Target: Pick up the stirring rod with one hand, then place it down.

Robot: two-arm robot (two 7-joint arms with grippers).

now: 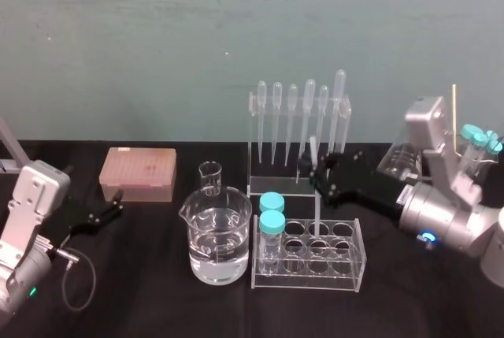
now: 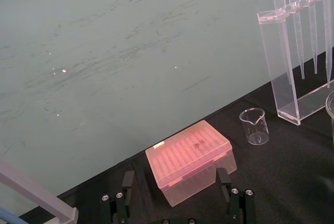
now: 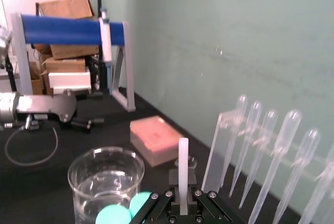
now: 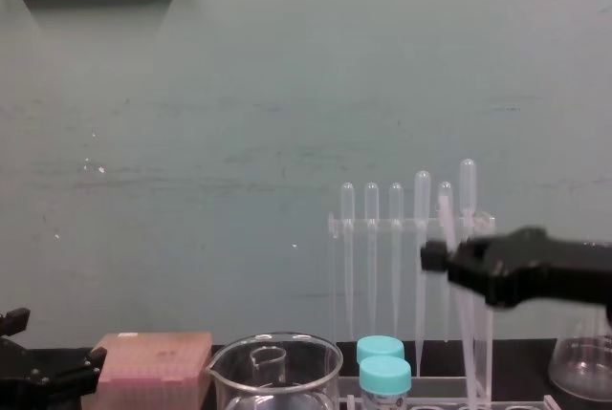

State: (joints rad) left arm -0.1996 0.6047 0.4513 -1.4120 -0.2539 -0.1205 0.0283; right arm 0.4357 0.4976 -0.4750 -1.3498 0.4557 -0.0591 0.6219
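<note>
Pinch of the right gripper [image 1: 316, 174] holds the stirring rod [image 1: 313, 149] high, most length below, likely light, stiff, slick, brittle; left gripper [image 1: 116, 204] rests open.

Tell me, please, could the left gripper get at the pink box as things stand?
Probably yes: the left gripper sits open close beside the pink box, pointing at it, with nothing standing between them.

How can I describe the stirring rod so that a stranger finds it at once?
Start at the clear pipette rack at the back of the black table. In front of it, the right gripper is shut on the stirring rod, its lower end at the test tube rack. Unlike the pipettes behind, it is a straight whitish stick with no bulb.
</note>
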